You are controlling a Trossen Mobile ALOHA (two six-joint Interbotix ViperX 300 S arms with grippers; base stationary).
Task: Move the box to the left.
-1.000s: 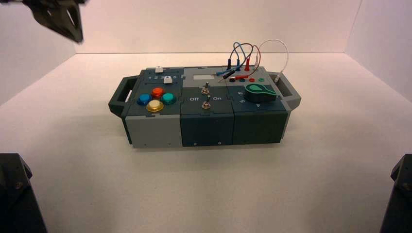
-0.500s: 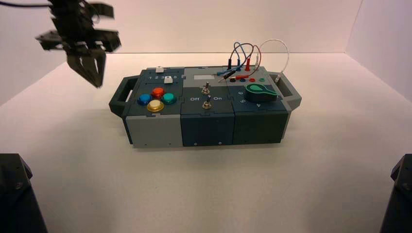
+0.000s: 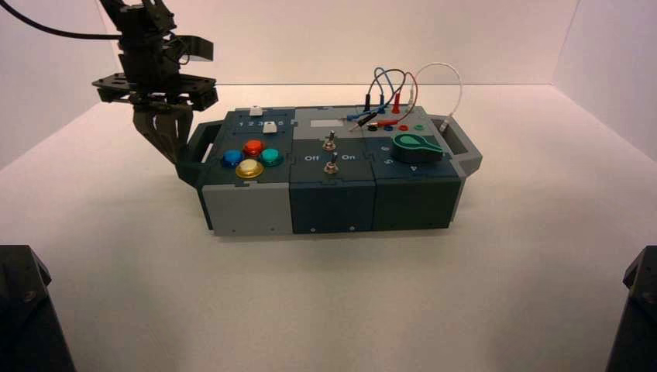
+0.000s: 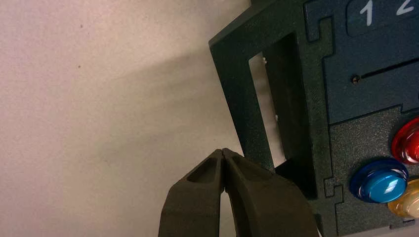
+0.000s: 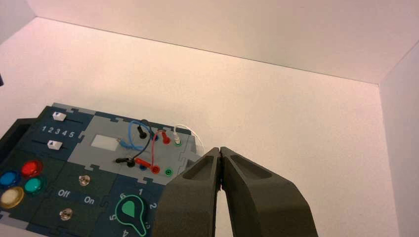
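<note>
The wide dark-teal and grey panel box is sitting mid-table on the pale tabletop, its looped wires plugged into sockets at its far right. The black left gripper, fingertips pressed together on nothing, is hanging just outside the box's dark left side handle. The black right gripper, likewise clenched and empty, is hovering well away from the box.

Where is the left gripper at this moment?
In the high view the left gripper hangs at the box's left end, fingers shut, tips beside the left handle, outside it. The right gripper waits apart.
</note>
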